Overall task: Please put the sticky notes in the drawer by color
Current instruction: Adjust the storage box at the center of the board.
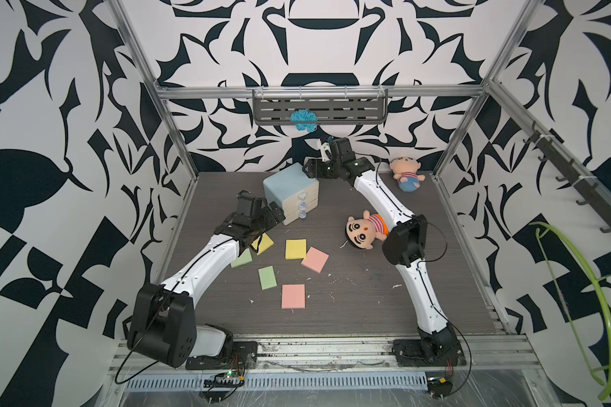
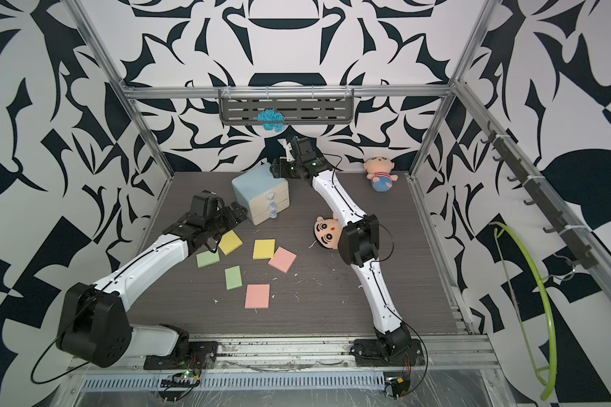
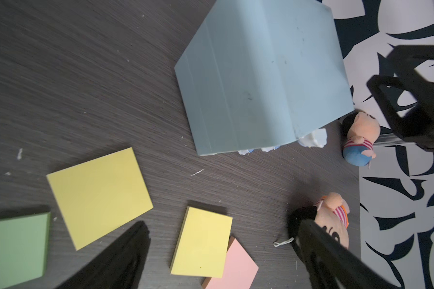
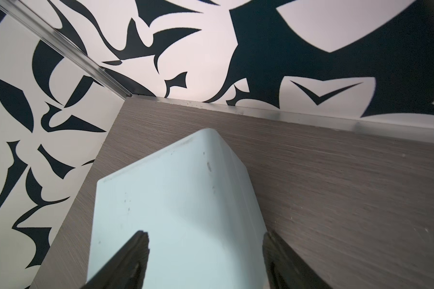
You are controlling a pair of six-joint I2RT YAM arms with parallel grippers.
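The drawer (image 1: 285, 188) (image 2: 256, 186) is a light-blue chest with three cream fronts, all pushed in, standing at the back of the table. Several sticky notes lie in front of it: yellow (image 1: 295, 249), pink (image 1: 314, 259), green (image 1: 267, 277), pink (image 1: 293, 296), green (image 1: 242, 259), and a yellow one (image 1: 264, 244) partly under my left arm. My left gripper (image 1: 276, 212) (image 3: 221, 222) hovers open beside the drawer's left side, holding nothing. My right gripper (image 1: 309, 168) (image 4: 204, 236) is open, its jaws straddling the drawer's (image 4: 173, 200) back top edge.
Two plush dolls lie on the table, one (image 1: 365, 230) by my right forearm and one (image 1: 406, 174) at the back right. A grey shelf (image 1: 350, 109) on the back wall holds a blue yarn bundle (image 1: 304, 120). A green hanger (image 1: 579, 299) hangs outside, right.
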